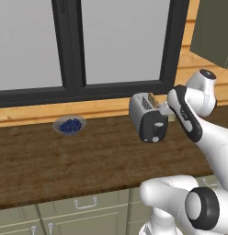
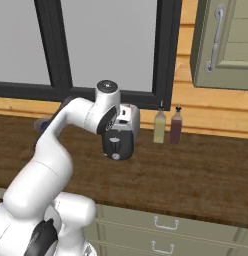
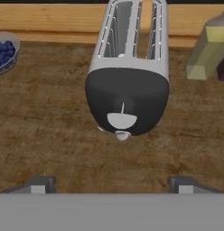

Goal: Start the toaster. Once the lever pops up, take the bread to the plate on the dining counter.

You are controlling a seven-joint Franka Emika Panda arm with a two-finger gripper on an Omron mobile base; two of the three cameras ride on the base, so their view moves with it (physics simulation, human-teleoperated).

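Your tool (image 3: pixel 111 184) hangs just short of the toaster's dark end panel, fingers (image 3: pixel 38 185) spread wide apart, gripping nothing. The toaster (image 3: pixel 129 67) stands on the brown surface (image 3: pixel 50 131), its pale lever (image 3: pixel 122 120) low on the panel facing you. Beyond, a bowl of blueberries (image 1: pixel 69 125) sits to the left and two bottles (image 2: pixel 166 126) to the right, near the wall.

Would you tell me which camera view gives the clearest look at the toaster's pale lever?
The hand view: the small pale lever sits centred and unobstructed on the rounded silver-grey toaster's dark end panel. The left base view shows it small and at an angle; in the right base view the arm covers part of the toaster, the lever tiny.
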